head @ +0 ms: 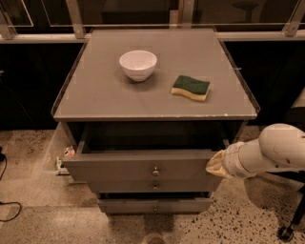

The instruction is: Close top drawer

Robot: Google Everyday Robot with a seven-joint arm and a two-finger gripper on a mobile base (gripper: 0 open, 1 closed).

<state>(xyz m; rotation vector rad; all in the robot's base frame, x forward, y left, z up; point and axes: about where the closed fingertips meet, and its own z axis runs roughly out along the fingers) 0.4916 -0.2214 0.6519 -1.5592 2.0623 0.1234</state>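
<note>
- Gripper (215, 164): low right, at the cabinet's front.
- Grey cabinet (105, 95), flat top w/ raised rim: up-left of gripper.
- Speckled stone floor (38, 219): below & left of gripper.
- Dark glass panels (128, 12) w/ metal posts (76, 19): well above gripper, behind cabinet.
- Light dim, warm.

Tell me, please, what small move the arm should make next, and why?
Probably a steady push straight inward. The gripper sits at the right end of the top drawer front, and the drawer stands pulled out with its tray exposed under the tabletop, so pushing there should slide it shut.
</note>
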